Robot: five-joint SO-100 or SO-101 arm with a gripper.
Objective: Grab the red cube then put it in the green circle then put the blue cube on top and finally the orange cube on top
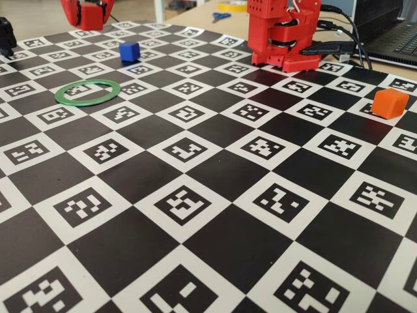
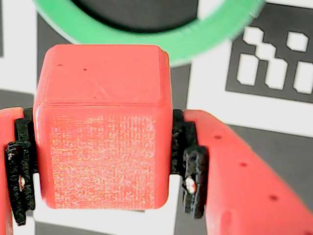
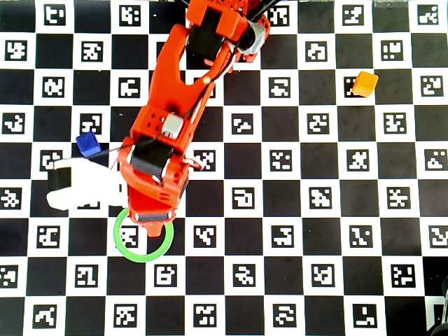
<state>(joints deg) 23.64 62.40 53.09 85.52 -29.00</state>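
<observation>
Gripper (image 2: pixel 105 186) clamping red cube (image 2: pixel 102 132), seemingly above green circle (image 2: pixel 146 34)

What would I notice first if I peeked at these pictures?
Probably the red cube filling the wrist view, pinched in the claw, with the green circle just beyond it. In the overhead view, the big red arm stretches across the checkered board, with the blue cube at its left and the orange cube far right.
</observation>
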